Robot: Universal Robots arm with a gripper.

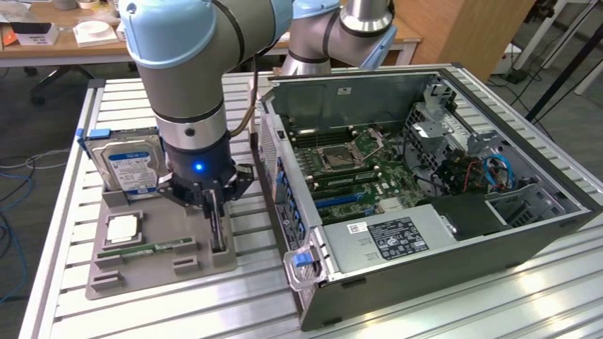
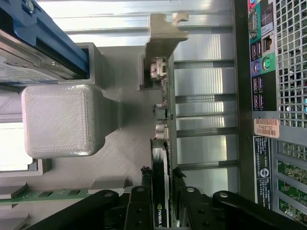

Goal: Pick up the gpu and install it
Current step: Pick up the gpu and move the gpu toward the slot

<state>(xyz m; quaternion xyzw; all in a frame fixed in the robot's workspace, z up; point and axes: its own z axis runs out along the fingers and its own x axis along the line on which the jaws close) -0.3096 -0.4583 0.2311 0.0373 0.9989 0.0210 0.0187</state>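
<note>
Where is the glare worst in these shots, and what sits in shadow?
Exterior view: strong glare on the table, deep shadow inside the computer case. Wrist view: table slats shine bright, while the gpu sits dark in the gripper.

Grey/blue arm [image 1: 188, 85], blk pincer [image 1: 216, 209]

The gpu [image 2: 160, 191] is showing a black cooler with white lettering and a silver bracket. The black gripper [image 1: 216, 210] is displaying a blue light. The hard drive [image 1: 132, 166] is showing a blue-white label. The tray [image 1: 160, 272] is appearing plain grey, the counter [image 1: 471, 311] ribbed silver.
</note>
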